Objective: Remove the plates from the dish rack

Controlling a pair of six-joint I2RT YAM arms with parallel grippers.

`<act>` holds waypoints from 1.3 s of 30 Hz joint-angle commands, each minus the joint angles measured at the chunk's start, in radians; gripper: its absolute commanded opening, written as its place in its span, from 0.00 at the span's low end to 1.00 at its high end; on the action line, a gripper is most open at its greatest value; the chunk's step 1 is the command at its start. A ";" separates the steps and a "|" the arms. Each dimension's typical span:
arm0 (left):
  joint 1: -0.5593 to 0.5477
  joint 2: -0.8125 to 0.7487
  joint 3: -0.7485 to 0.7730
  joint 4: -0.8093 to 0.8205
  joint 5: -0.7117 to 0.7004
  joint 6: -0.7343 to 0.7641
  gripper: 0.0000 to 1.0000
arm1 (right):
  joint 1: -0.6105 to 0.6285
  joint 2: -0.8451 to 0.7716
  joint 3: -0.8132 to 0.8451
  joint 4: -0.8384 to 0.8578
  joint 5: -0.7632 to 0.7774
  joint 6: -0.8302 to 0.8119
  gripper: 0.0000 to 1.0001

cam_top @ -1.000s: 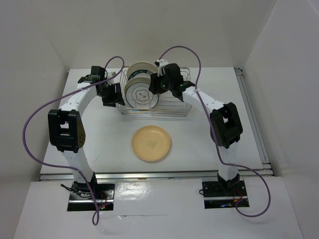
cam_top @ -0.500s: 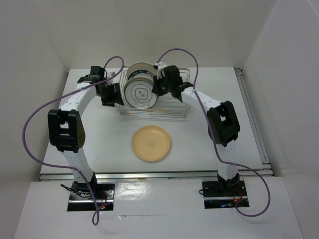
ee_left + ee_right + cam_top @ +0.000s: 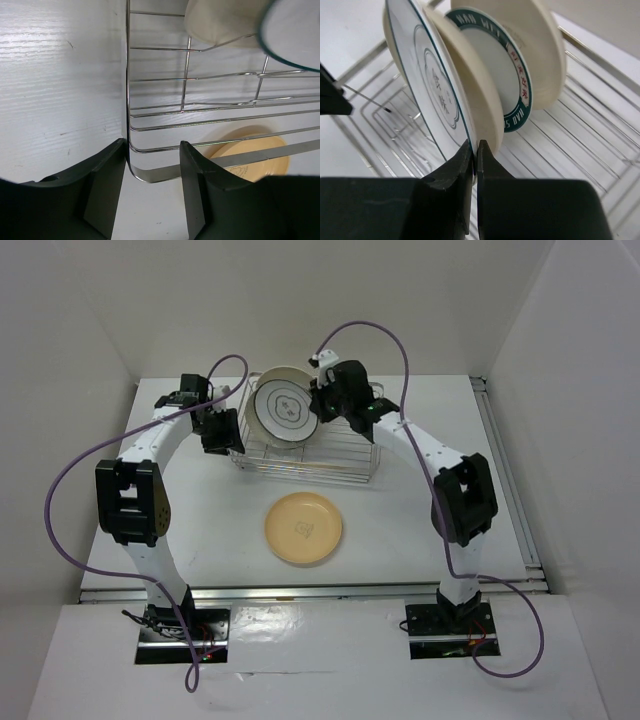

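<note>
The right claw [image 3: 474, 150] pinched the white plate [image 3: 283, 412] at three o'clock, presumably to draw it out edgewise; the left claw [image 3: 152, 151], unclenched, straddled the dish rack [image 3: 345, 452] at nine o'clock, perhaps steadying it.

Tan plate [image 3: 250, 146] half hidden behind left hand [image 3: 152, 146].

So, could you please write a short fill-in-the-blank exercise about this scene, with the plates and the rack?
1. The right end effector pinches the front plate by its ___.
2. The tan plate lies flat on the ___.
3. The open left end effector straddles a corner of the ___.
Missing words: rim; table; rack.
</note>
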 commanded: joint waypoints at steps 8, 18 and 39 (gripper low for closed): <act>-0.020 -0.055 0.005 0.005 0.087 -0.003 0.59 | -0.132 -0.331 0.024 -0.181 0.115 0.170 0.00; -0.020 -0.055 -0.024 0.034 0.110 0.006 0.59 | -0.695 -0.497 -0.324 -0.333 -0.089 0.650 0.00; -0.029 -0.073 -0.061 0.024 0.223 0.046 0.51 | -0.967 -0.326 -0.806 -0.030 -0.296 0.841 0.05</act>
